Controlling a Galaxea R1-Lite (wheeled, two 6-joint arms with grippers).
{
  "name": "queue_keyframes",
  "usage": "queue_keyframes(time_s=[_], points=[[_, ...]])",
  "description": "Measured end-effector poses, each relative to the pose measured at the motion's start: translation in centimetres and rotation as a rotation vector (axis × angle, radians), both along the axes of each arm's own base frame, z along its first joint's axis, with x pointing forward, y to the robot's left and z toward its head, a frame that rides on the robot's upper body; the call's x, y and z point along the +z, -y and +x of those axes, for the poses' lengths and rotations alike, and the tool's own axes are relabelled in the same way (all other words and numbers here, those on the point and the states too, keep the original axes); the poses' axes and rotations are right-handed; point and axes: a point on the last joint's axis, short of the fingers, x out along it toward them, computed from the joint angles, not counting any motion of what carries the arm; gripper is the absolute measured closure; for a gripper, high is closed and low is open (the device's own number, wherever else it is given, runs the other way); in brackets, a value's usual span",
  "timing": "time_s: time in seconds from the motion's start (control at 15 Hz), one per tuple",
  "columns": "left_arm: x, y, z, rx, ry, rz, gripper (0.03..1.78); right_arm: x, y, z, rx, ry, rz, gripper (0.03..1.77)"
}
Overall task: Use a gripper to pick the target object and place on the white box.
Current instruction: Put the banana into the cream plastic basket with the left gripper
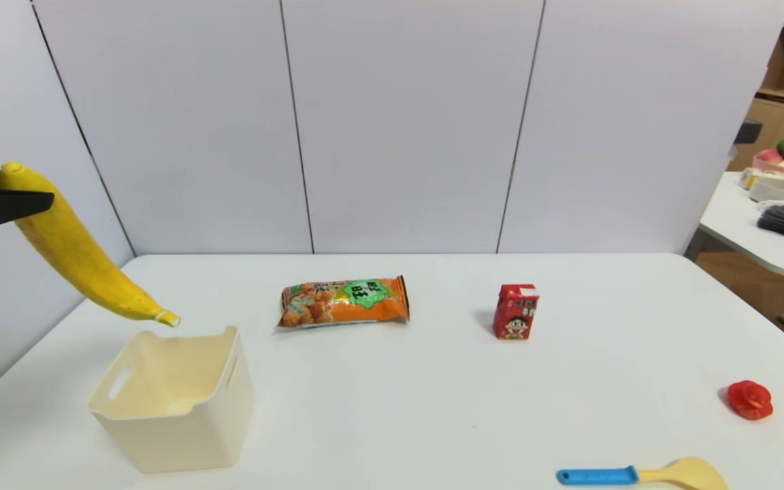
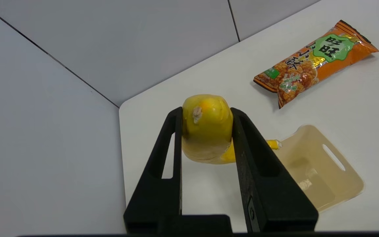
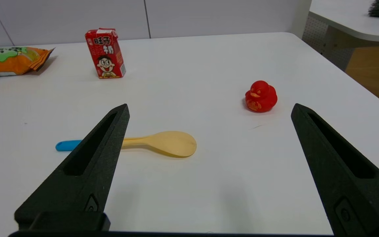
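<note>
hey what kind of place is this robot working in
Probably a robot test or demo area: a white table set against plain panels, with a snack bag, spoon and red toy duck spread out, and more assorted objects on a side table.

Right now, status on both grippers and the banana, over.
Left gripper shut on banana, raised, tip by white box. Right gripper open, empty, over table's right side. Box opening unobstructed.
</note>
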Motion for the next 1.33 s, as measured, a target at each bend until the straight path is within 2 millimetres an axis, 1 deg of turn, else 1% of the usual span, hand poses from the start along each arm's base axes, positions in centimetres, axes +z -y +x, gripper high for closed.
queue_keyframes(time_s=[0.2,0.53,0.93,1.33], points=[[-0.3,0.1,-0.3,-0.019,-0.036,0.019,1.31,0.0,0.0,0.0,0.0,0.0,0.0,0.1],[-1.0,0.8,-0.2,-0.075,-0.077,0.023,1.31,0.0,0.0,0.0,0.0,0.0,0.0,0.1],[-1.8,2.0,0.9,-0.153,-0.124,0.032,1.31,0.0,0.0,0.0,0.0,0.0,0.0,0.1],[-4.0,2.8,2.0,-0.19,-0.217,0.043,1.31,0.0,0.0,0.0,0.0,0.0,0.0,0.1]])
